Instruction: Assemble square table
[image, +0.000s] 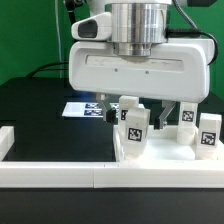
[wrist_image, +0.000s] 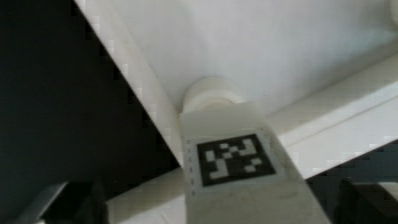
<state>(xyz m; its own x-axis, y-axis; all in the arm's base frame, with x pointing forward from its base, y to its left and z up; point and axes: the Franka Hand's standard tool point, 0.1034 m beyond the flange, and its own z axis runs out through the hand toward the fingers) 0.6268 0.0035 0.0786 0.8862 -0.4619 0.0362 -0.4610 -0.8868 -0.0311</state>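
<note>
The white square table top (image: 150, 160) lies at the front of the table, and in the wrist view (wrist_image: 151, 60) it shows as a white surface with a raised rim. A white leg (image: 133, 128) with a black-white tag stands upright on its near-left part. My gripper (image: 133, 108) is straight above this leg with its fingers down around the top. In the wrist view the tagged leg (wrist_image: 231, 160) fills the space between the two dark fingers (wrist_image: 57, 205) of my gripper (wrist_image: 210, 205). The jaws are open, not shut on the leg.
Two more tagged white legs (image: 186, 118) (image: 208, 135) stand at the exterior view's right on the table top. Long white rails run along the front (image: 60, 178) and the exterior view's left (image: 18, 138). The marker board (image: 85, 108) lies behind on the black table.
</note>
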